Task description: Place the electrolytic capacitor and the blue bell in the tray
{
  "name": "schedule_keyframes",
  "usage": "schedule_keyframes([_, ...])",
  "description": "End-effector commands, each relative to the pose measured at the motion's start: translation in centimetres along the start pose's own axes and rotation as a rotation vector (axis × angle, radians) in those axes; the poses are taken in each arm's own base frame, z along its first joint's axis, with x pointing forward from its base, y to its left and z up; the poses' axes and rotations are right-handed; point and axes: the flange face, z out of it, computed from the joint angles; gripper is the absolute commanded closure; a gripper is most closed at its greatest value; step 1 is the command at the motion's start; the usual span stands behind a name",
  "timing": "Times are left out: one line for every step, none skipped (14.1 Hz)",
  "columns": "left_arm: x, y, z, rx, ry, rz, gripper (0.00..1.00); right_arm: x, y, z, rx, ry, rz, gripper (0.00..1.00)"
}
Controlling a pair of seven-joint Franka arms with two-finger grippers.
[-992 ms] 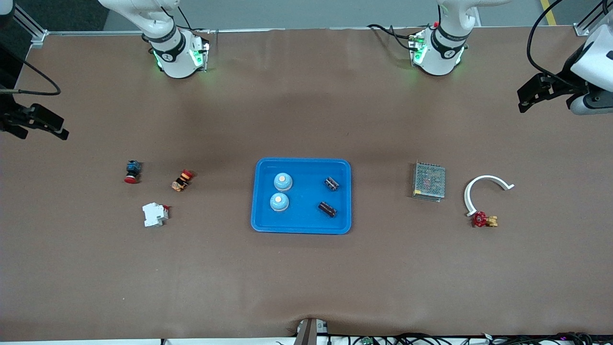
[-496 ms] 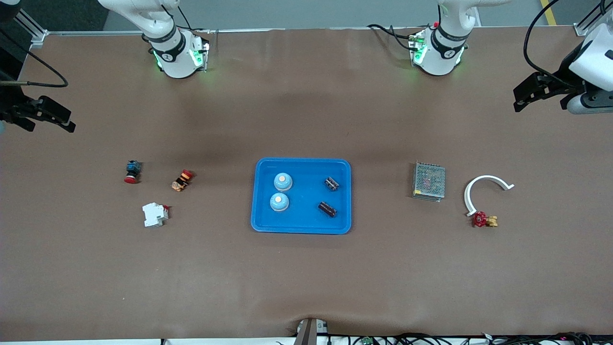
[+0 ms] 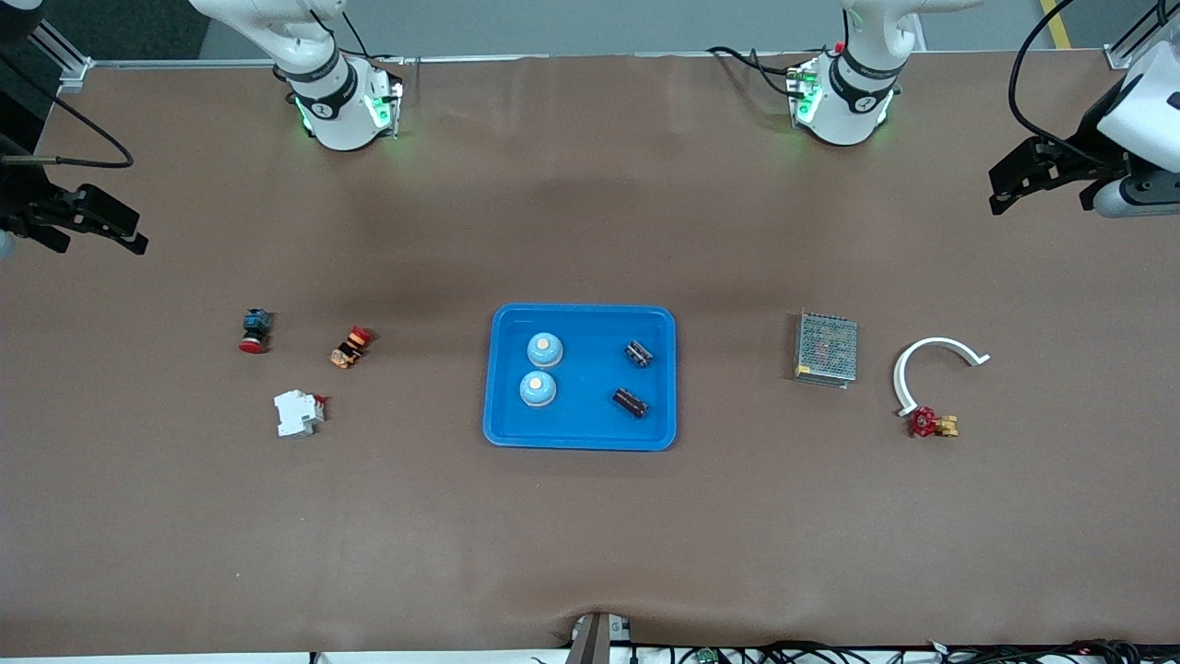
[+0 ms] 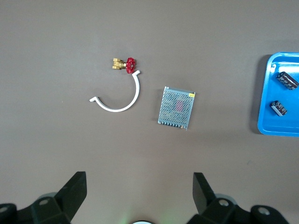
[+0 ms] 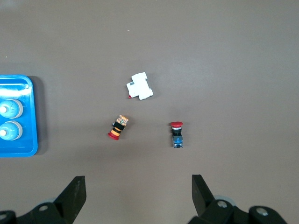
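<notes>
While no readable writing shows on any part, the tray point(image 3: 580, 438) sits mid-table, long axis running between the arms' ends, already holding both blue bells point(image 3: 545, 350) point(image 3: 537, 389) upright toward the right arm's end and both electrolytic capacitors point(image 3: 639, 353) point(image 3: 630, 402) lying on their sides toward the left arm's end, axes diagonal. Left gripper point(image 3: 1014, 184) hangs empty, fingers spread, over bare table at its own end; right gripper point(image 3: 92, 221) the same at its end. Left wrist view sees only the capacitor side of the tray plus grey mesh box point(image 4: 176, 108), white arc point(image 4: 119, 100) and red valve point(image 4: 126, 65); right wrist view sees only the bells' side plus white breaker point(image 5: 139, 87), orange switch point(image 5: 118, 127) and red button point(image 5: 176, 134).
</notes>
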Motion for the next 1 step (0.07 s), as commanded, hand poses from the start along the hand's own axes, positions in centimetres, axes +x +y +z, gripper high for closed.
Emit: schedule_keyframes([-0.29,-0.13,-0.98,-0.020,0.011,0.019,0.00,-0.82,-0.27,-0.59,-0.013,0.000,0.007,0.00])
